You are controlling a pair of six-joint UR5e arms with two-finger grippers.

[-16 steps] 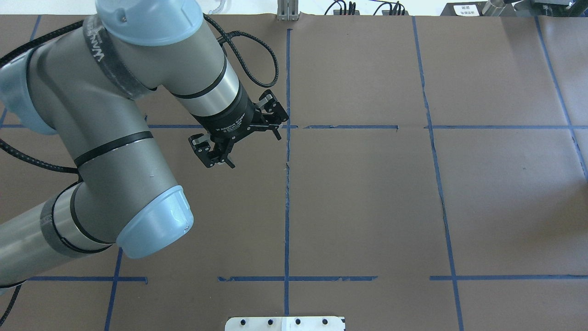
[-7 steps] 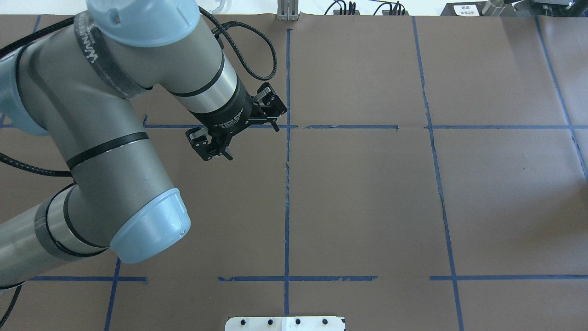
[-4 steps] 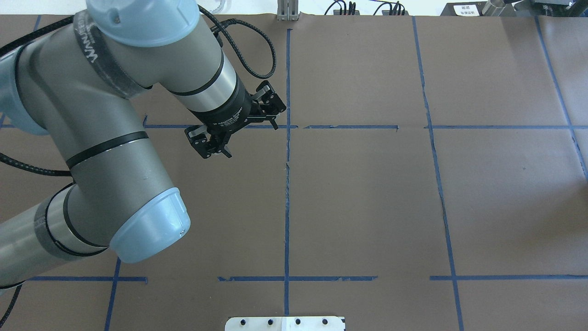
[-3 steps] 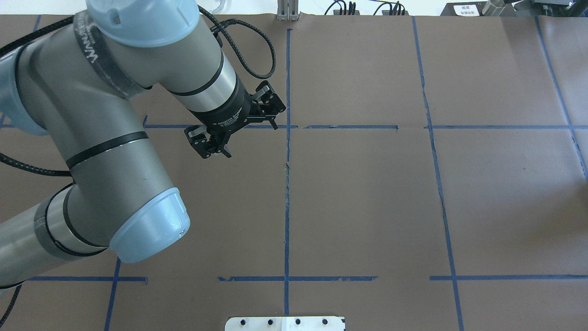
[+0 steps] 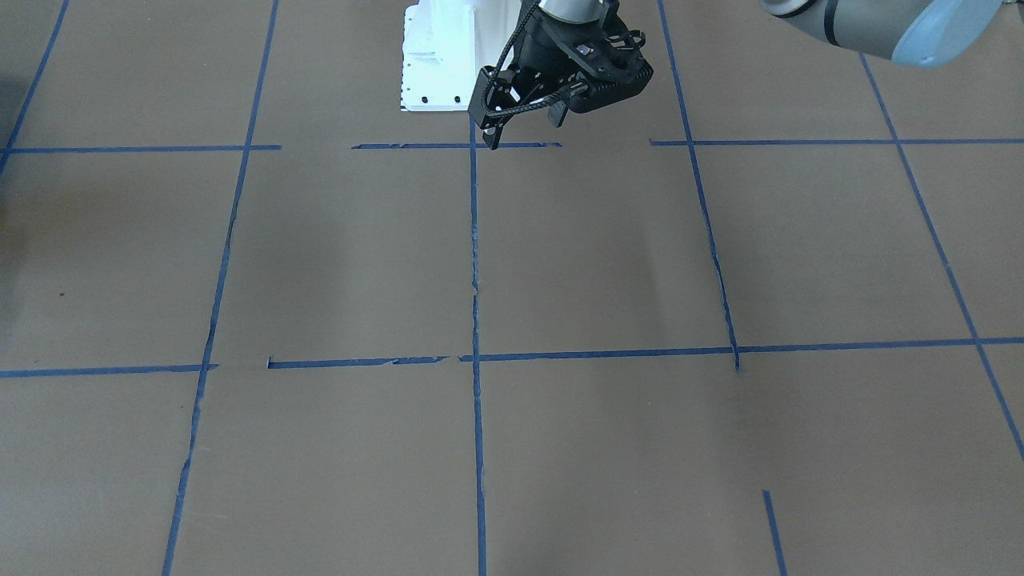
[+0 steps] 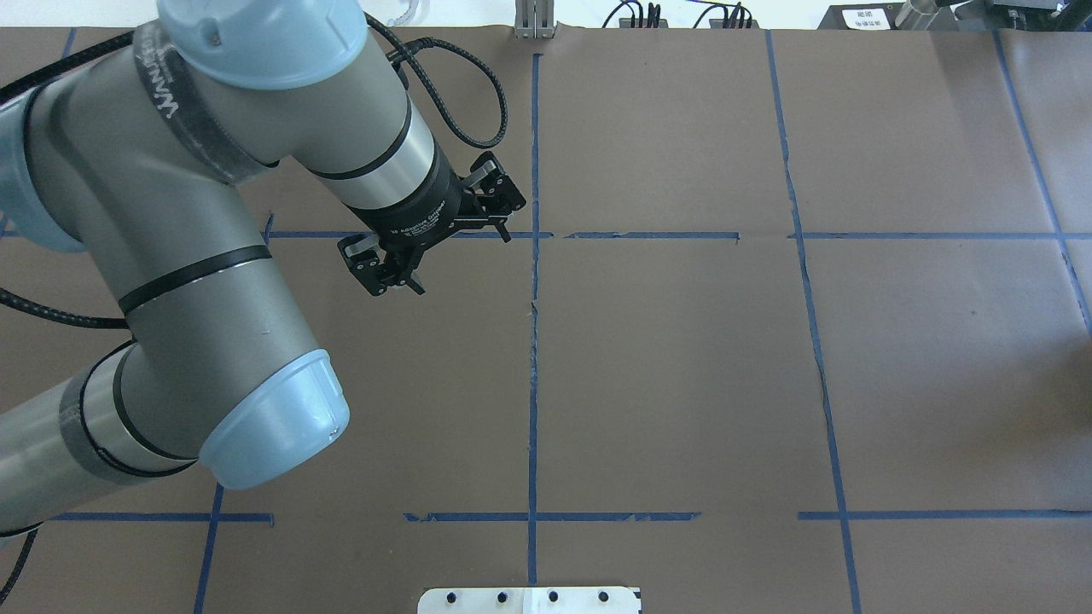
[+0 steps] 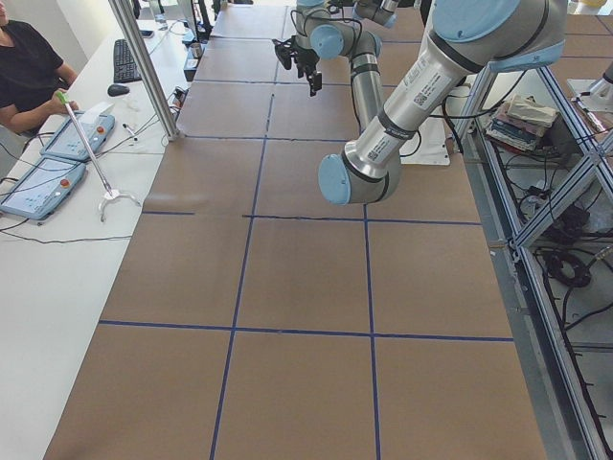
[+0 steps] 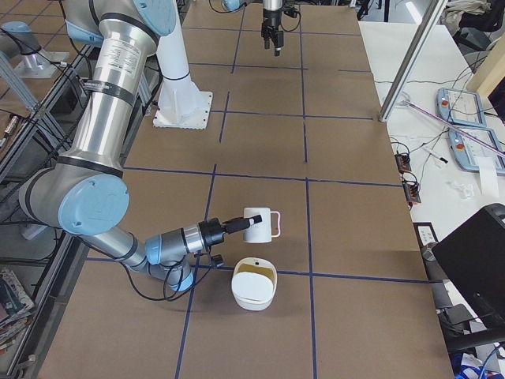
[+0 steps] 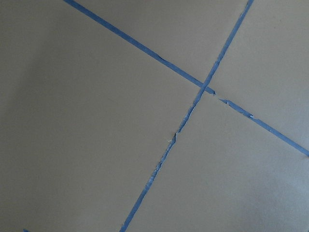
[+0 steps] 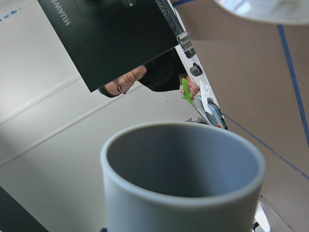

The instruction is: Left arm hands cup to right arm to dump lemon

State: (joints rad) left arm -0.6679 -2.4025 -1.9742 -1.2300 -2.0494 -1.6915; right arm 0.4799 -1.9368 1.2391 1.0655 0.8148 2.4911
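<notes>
My left arm (image 6: 196, 222) reaches over the table's left half. Its wide gripper (image 6: 462, 263) is open and empty above the brown paper; it also shows in the front view (image 5: 522, 133), the left view (image 7: 311, 84) and small and far in the right view (image 8: 273, 39). The cream-white cup (image 8: 254, 225) hangs off the table, tipped on its side, at the tip of my right gripper (image 8: 245, 223); that gripper is holding it. The right wrist view shows the cup (image 10: 183, 193) close up, and the part of its grey inside that shows is bare. The lemon is not clearly visible.
A white bowl (image 8: 253, 294) with a dull yellowish-brown inside stands on the table just under the cup. The robot's white base plate (image 5: 436, 56) is at the table's near edge. An operator (image 7: 29, 72) sits at a side desk with tablets. A dark monitor (image 8: 473, 268) stands at the right end.
My left gripper has drifted a little to the left and back toward its arm, still open and empty.
</notes>
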